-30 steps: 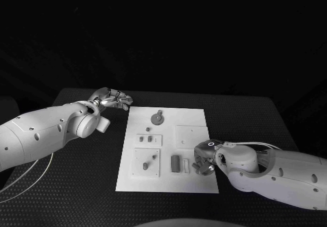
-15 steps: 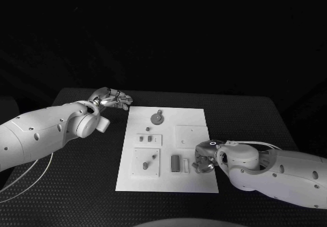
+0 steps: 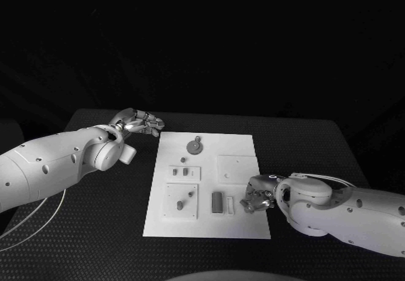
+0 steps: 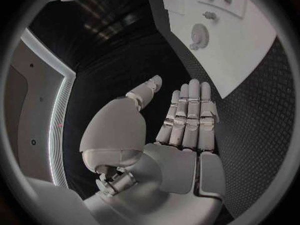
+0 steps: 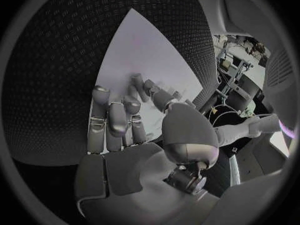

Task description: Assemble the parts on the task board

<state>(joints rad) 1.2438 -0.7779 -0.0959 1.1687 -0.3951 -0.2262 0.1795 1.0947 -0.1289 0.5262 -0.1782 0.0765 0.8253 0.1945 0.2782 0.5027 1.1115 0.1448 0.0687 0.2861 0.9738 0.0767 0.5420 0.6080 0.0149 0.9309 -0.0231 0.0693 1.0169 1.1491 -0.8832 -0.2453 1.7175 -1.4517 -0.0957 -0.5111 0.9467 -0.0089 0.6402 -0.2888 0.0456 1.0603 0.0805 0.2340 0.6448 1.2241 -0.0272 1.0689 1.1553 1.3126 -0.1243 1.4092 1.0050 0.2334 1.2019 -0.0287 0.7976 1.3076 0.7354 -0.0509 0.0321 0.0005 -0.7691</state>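
The white task board (image 3: 240, 225) lies mid-table. It carries a gear (image 3: 196, 146), two short pegs (image 3: 179, 172), two small parts (image 3: 179, 204) on a square plate, a dark bar (image 3: 217, 202) and a pale bar (image 3: 229, 205). My right hand (image 3: 256, 199) hovers low over the board's right near part, just right of the pale bar. In the right wrist view that right hand (image 5: 122, 122) has its fingers curled above the board (image 5: 144, 55), a small block held between thumb and finger. My left hand (image 3: 141, 123) stays off the board's far left corner. The left wrist view shows the left hand (image 4: 184, 120) flat and empty.
The black textured table (image 3: 93, 234) surrounds the board, with bare room on both sides. A cable (image 3: 34, 225) loops beside my left arm at the near left. In the left wrist view the gear (image 4: 199, 36) and the board (image 4: 237, 50) lie ahead of the fingers.
My right arm has shifted slightly to the right and nearer, and its hand sits a little higher over the board. The left arm and the parts have not moved.
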